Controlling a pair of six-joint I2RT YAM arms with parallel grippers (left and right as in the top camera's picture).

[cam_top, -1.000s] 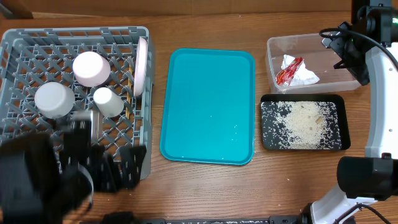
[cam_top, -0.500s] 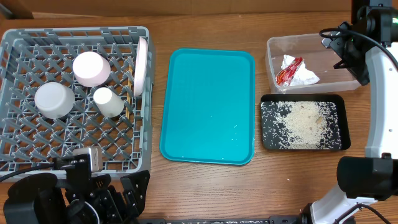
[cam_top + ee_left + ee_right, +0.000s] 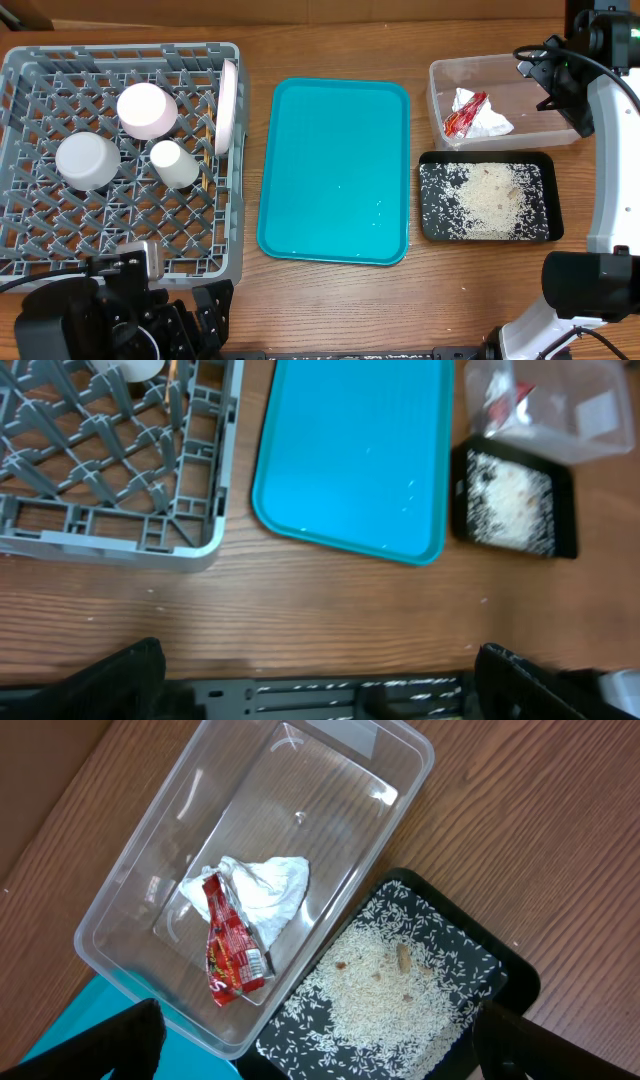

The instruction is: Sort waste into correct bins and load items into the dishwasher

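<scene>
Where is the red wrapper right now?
In the overhead view, the red snack wrapper lies on the white tissue inside the clear tub, upper right, beside the black tray.

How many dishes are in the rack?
4: pink bowl, white bowl and cup in the middle, plate on edge at the rack's right wall. Another plate may hide behind it.

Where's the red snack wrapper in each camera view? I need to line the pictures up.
Overhead: the red snack wrapper is at upper right, inside the clear tub, against the white tissue.
Left wrist: the wrapper is a blurred red streak at top right, in that tub.
Right wrist: the wrapper is left of centre, partly on the tissue.
Shared landmark: the black tray, beside the tub in all three.
</scene>
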